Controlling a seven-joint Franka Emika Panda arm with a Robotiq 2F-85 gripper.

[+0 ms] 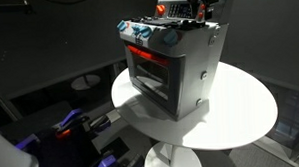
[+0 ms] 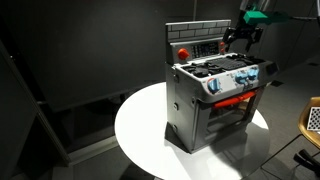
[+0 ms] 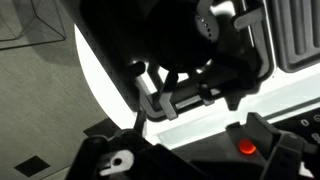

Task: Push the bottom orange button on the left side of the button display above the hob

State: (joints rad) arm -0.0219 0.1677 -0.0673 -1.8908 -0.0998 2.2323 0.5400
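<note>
The grey toy cooker stands on a round white table (image 1: pixel 241 110). Its dark hob (image 2: pixel 222 72) with black burners faces up. The narrow grey button display (image 2: pixel 200 40) rises behind it, and also shows in an exterior view (image 1: pixel 172 11). A small orange-red button (image 3: pixel 247 147) shows on the dark panel in the wrist view, between my two fingers. A red button (image 2: pixel 183 50) sits low at the display's left end. My gripper (image 2: pixel 243 36) hovers at the display's right part, just above the hob. It also shows in an exterior view (image 1: pixel 199 4). Its fingers (image 3: pixel 200 150) look spread and hold nothing.
Blue knobs (image 2: pixel 232 82) line the cooker's front strip above the red-glowing oven window (image 1: pixel 149 65). Dark curtains surround the table. Blue and black gear (image 1: pixel 71 124) lies on the floor beside it. A chair (image 2: pixel 310 118) shows at the frame edge.
</note>
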